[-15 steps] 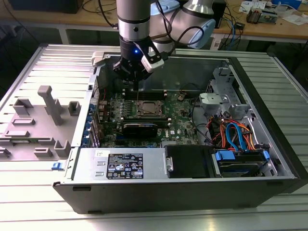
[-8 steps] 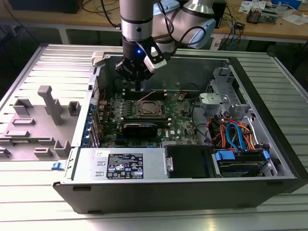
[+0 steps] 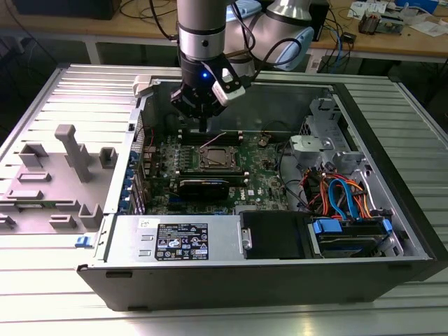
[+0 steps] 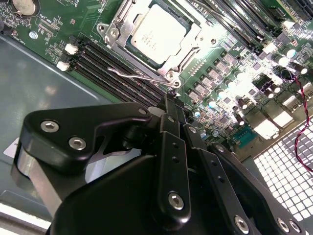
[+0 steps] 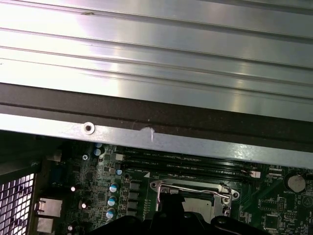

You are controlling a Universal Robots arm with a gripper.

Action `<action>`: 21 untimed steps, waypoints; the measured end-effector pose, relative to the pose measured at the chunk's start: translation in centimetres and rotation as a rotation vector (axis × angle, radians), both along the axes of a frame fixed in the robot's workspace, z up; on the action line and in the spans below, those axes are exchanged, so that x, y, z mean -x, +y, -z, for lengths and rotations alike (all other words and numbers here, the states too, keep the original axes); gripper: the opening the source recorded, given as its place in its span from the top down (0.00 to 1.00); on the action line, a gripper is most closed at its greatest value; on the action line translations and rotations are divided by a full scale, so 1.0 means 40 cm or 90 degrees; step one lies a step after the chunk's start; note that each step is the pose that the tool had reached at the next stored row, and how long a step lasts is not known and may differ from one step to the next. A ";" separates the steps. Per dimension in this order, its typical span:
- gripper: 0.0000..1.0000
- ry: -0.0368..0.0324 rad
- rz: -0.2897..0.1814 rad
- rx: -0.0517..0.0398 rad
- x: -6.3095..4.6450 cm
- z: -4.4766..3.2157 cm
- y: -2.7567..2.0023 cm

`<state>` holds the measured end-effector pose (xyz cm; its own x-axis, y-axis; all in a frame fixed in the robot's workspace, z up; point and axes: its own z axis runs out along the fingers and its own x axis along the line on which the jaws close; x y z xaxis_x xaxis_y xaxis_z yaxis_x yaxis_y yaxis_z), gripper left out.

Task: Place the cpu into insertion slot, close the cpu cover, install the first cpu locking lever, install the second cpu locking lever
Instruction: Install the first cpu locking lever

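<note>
Jaws shut, empty; gripper (image 3: pixel 203 127) at 12 o'clock of cpu cover (image 3: pixel 205 161); tip may slip off springy locking lever (image 4: pixel 134 75).

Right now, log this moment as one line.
cpu: seated in insertion slot | cpu cover: closed over it | tool: shut, close to wire locking lever

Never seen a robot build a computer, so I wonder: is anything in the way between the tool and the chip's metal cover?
Nothing blocks it. The tool hangs above the memory slots, beside the cpu cover, which lies over the cpu. Only a thin wire lever sticks out on that side.
</note>
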<state>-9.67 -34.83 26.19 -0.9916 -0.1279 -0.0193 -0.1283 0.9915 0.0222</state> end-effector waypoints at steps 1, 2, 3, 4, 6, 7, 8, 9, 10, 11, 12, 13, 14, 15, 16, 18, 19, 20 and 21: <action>0.89 0.0000 0.000 0.0000 0.000 0.000 0.000; 0.89 -0.0002 0.000 0.0000 0.000 0.000 0.000; 0.89 -0.0015 0.000 -0.0001 -0.001 0.000 0.000; 0.89 -0.0023 0.000 0.0000 -0.001 0.001 0.000; 0.89 -0.0058 0.002 0.0000 -0.001 0.003 0.000; 0.89 -0.0065 0.005 0.0000 -0.001 0.005 0.000; 0.89 -0.0065 0.009 0.0001 -0.002 0.007 0.000; 0.89 -0.0066 0.017 0.0001 -0.002 0.010 0.000; 0.89 -0.0066 0.022 0.0001 -0.003 0.013 0.000; 0.89 -0.0066 0.027 0.0001 -0.003 0.015 0.000; 0.89 -0.0066 0.028 0.0001 -0.004 0.017 0.000; 0.89 -0.0066 0.029 0.0001 -0.006 0.018 0.000; 0.89 -0.0066 0.029 0.0002 -0.008 0.019 0.000; 0.89 -0.0066 0.029 0.0002 -0.011 0.020 0.000; 0.89 -0.0066 0.029 0.0002 -0.013 0.021 0.000; 0.89 -0.0065 0.029 0.0003 -0.013 0.021 0.000; 0.89 -0.0066 0.029 0.0003 -0.013 0.022 0.000; 0.89 -0.0066 0.029 0.0002 -0.014 0.022 0.000; 0.89 -0.0066 0.029 0.0002 -0.014 0.024 0.000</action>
<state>-9.09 -34.81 25.24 -0.9961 -0.0830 -0.0296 -0.0836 0.9963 0.0208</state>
